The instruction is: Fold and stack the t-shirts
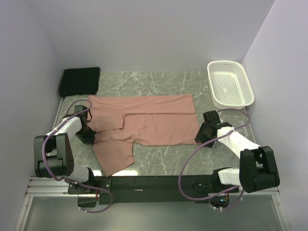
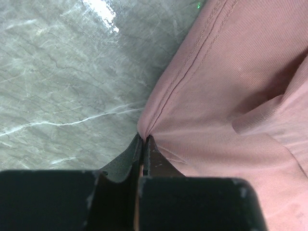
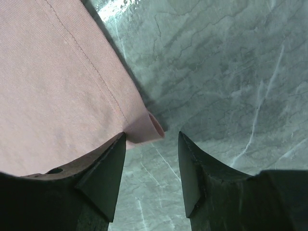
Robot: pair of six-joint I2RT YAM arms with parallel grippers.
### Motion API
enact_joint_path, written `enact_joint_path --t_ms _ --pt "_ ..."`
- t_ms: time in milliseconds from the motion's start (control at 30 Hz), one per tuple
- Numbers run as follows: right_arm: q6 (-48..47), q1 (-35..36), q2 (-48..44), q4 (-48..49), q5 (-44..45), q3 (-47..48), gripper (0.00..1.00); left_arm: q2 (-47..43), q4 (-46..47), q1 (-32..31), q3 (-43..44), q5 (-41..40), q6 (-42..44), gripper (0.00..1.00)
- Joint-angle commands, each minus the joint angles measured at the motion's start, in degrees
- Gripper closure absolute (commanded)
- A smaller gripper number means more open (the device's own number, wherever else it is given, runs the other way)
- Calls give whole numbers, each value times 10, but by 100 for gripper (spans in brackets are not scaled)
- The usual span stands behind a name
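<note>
The black t-shirt lay folded; the pink t-shirt was only partly folded and unstacked. The left tool pinched its edge; the right tool stood spread around its hem corner.

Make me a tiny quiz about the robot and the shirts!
1. True or false: the left end effector is shut on the salmon-pink cotton t-shirt.
2. The right end effector is: A) open at that shirt's corner, B) shut on it.
3. Fill in: the folded black t-shirt lies at the far ____ corner of the grey marbled table.
Key: 1 true; 2 A; 3 left.
</note>
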Motion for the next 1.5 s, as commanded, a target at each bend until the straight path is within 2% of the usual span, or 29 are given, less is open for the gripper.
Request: enact_joint_path --t_ms 0,400,500,600,633,867,1067,1467 --pt "12 -3 -1 8 10 1 46 17 -8 3 -7 6 7 99" --pt "11 -4 42 2 27 2 52 9 -12 7 -8 14 -7 99" --pt "9 -3 51 -8 36 11 59 12 -15 10 -5 17 -6 99" --pt "9 -4 52 -16 42 17 71 10 -24 15 0 19 -4 99" --pt "7 -4 52 -19 45 20 78 10 -28 19 0 19 -4 99" --pt "-15 -38 37 -65 70 34 100 -2 -62 28 27 13 6 99" --pt "-33 -74 7 -86 70 32 100 -13 -84 42 38 18 15 99" --pt "-35 -78 -20 -107 48 50 100 -54 -135 54 57 33 27 99"
